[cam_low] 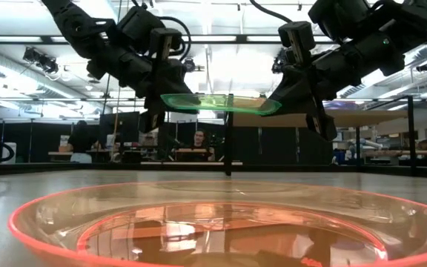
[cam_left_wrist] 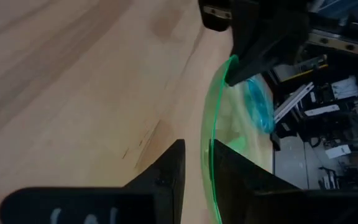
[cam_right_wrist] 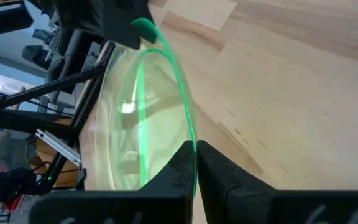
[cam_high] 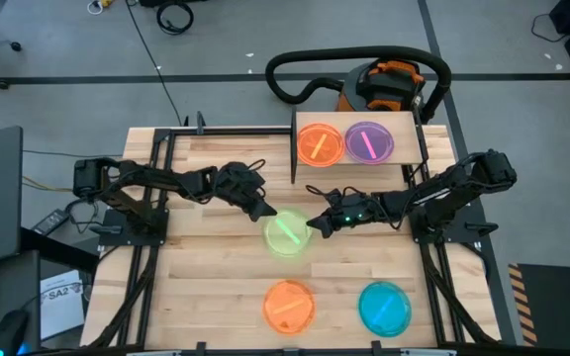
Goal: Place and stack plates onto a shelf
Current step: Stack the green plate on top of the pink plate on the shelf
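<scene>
Plates in view: five. One green plate (cam_high: pixel 286 233) hangs above the table (cam_high: pixel 206 297), held level between both claws. The right claw (cam_high: pixel 317 225) is clamped narrow on its rim; in the right wrist view the rim passes between the two fingers (cam_right_wrist: pixel 182 171). The left claw (cam_high: pixel 263 211) stands at the opposite rim, its fingers (cam_left_wrist: pixel 166 174) parted a little with the rim in the gap, no firm pinch visible. Behind both claws, one orange plate (cam_high: pixel 319 143) and one purple plate (cam_high: pixel 368 142) lie side by side on the shelf (cam_high: pixel 404 129). In front of the claws, a second orange plate (cam_high: pixel 289 306) and one blue plate (cam_high: pixel 384 308) rest on the table. Surface: light wood planks. Beyond: grey floor, black cables, several people seated at distant desks (cam_low: pixel 191 152)
</scene>
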Robot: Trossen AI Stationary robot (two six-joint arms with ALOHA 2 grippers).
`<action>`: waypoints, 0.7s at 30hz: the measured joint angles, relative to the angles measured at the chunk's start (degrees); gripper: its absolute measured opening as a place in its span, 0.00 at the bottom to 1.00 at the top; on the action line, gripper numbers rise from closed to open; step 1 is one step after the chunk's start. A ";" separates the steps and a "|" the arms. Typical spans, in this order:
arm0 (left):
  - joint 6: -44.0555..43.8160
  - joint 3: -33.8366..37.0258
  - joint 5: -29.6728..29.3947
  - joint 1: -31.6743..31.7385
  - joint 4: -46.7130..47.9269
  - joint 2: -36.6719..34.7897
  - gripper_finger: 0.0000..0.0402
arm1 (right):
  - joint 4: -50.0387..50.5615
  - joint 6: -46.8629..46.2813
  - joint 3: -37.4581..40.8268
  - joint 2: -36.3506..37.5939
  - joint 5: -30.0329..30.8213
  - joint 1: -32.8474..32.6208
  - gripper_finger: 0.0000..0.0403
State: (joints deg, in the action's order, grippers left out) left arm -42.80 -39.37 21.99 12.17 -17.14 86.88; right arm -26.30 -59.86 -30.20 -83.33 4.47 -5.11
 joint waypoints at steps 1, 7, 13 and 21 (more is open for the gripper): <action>-0.01 0.02 0.18 0.03 0.18 -0.33 0.19 | 0.01 0.00 0.00 0.00 0.00 0.14 0.04; 0.03 0.00 2.41 0.06 0.18 -0.47 0.19 | 0.04 0.02 0.00 0.00 -0.33 1.03 0.03; 1.47 0.04 2.72 -0.19 0.28 -1.08 0.19 | -1.50 0.02 0.02 0.03 -1.87 1.97 0.03; 1.54 0.02 2.72 -0.19 0.29 -1.08 0.19 | -1.06 0.02 0.00 0.07 -4.43 3.17 0.02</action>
State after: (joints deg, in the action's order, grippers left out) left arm -41.25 -39.35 24.71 11.99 -16.84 85.80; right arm -27.37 -59.83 -30.20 -83.26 0.04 -1.95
